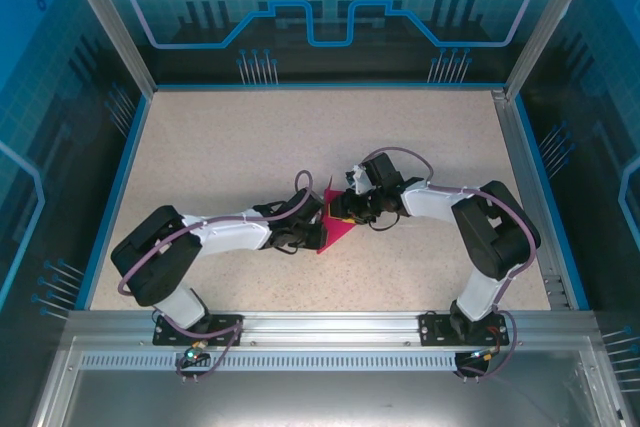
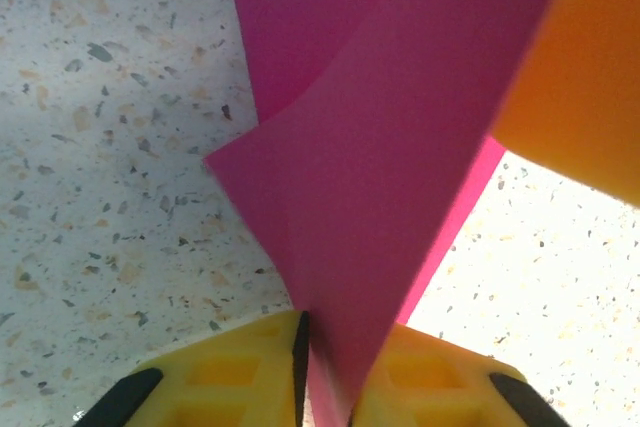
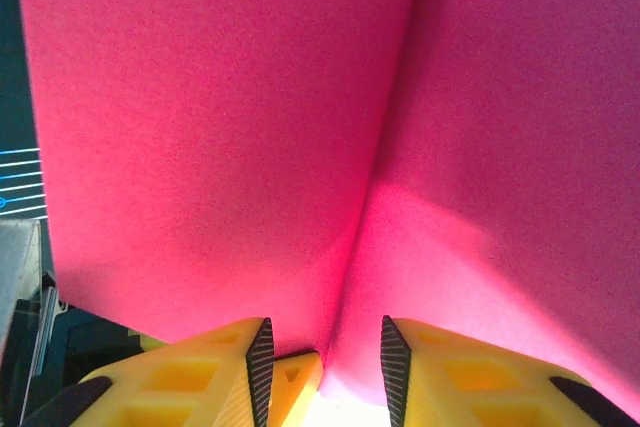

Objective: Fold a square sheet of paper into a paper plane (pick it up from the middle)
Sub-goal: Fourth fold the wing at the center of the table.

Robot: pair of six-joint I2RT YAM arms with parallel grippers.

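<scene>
The magenta paper (image 1: 336, 237), folded into a pointed shape, rises from the speckled table (image 1: 240, 147) between the two arms. My left gripper (image 1: 316, 233) is part open around its lower point; in the left wrist view the folded paper (image 2: 380, 147) runs down between the yellow fingers of the left gripper (image 2: 340, 337). My right gripper (image 1: 346, 211) meets the paper from the right, and one of its fingers (image 2: 580, 77) shows at the upper right there. In the right wrist view the paper (image 3: 220, 127) spreads in two creased panels. The right gripper (image 3: 325, 332) stands open around the crease.
One yellow finger (image 3: 295, 382) of the left gripper pokes into the gap between the right fingers. Blue walls and metal posts (image 1: 105, 17) ring the table. A metal rail (image 1: 320, 332) carries both arm bases at the near edge.
</scene>
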